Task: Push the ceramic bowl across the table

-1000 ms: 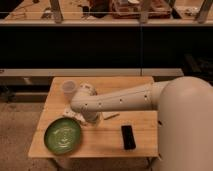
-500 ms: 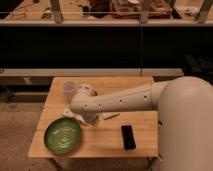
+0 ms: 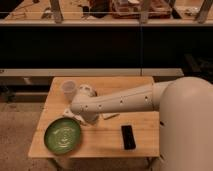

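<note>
Barely anything has shifted in the last half second: the ceramic bowl (image 3: 63,136) lies where it lay, at the front-left corner of the surface (image 3: 142,117), and the arm (image 3: 125,100) holds almost the same line over the wood.

Camera view: the green bowl sits close to both the front edge and the left edge, with little wood left on those two sides. Open planks run to its right, as far as a black slab (image 3: 128,137) lying flat near the front edge, and the right-hand part of the surface beyond the slab is bare. A dark shelf front stands behind the far edge.

The white arm reaches in from the robot's rounded body (image 3: 187,127) on the right, stretched nearly level and sloping slightly down toward the left. Its end bends down to the tool (image 3: 88,118), which is low over the wood just beside the bowl's upper-right rim; contact with the rim cannot be made out. Whether the tool is released or clenched cannot be told.

Count: one bowl, one pale cup (image 3: 68,90) upright near the far-left corner, one black slab, one pale flat scrap (image 3: 110,116) beneath the arm, one arm, one tool.
</note>
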You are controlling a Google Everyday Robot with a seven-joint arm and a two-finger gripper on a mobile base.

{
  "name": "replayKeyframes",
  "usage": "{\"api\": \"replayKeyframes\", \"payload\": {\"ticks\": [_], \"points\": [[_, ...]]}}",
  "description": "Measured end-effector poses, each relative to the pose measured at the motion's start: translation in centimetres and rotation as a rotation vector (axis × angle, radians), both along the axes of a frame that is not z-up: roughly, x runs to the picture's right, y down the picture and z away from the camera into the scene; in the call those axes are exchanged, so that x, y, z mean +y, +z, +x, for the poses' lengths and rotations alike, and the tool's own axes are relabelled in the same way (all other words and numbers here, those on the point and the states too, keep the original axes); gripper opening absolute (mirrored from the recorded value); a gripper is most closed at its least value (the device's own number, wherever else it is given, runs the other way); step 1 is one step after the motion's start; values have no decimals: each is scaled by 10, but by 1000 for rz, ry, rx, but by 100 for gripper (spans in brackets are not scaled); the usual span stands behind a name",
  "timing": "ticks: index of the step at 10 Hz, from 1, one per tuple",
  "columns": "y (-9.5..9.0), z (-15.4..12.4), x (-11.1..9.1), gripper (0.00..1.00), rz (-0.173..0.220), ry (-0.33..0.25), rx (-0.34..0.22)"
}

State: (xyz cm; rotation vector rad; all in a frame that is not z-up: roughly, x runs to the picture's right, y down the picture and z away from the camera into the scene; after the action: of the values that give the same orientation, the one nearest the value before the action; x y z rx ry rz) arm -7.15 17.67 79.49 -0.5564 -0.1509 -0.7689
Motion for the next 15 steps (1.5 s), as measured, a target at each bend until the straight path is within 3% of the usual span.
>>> {"api": "replayKeyframes", "payload": {"ticks": [2,3,6,7,9,11,13,15], "points": [[0,-1,0,18,1,-3,-11],[0,0,-2,18,0,21,-23],[-5,0,-38,18,46,235,-262],[-5,-13,-48,18,53,272,-332],[-9,-42,-57,18,40,265,-388],[-15,-87,-63,18,11,215,-452],[-25,-134,-65,18,-41,131,-517],[-33,-159,-56,18,-108,33,-533]]}}
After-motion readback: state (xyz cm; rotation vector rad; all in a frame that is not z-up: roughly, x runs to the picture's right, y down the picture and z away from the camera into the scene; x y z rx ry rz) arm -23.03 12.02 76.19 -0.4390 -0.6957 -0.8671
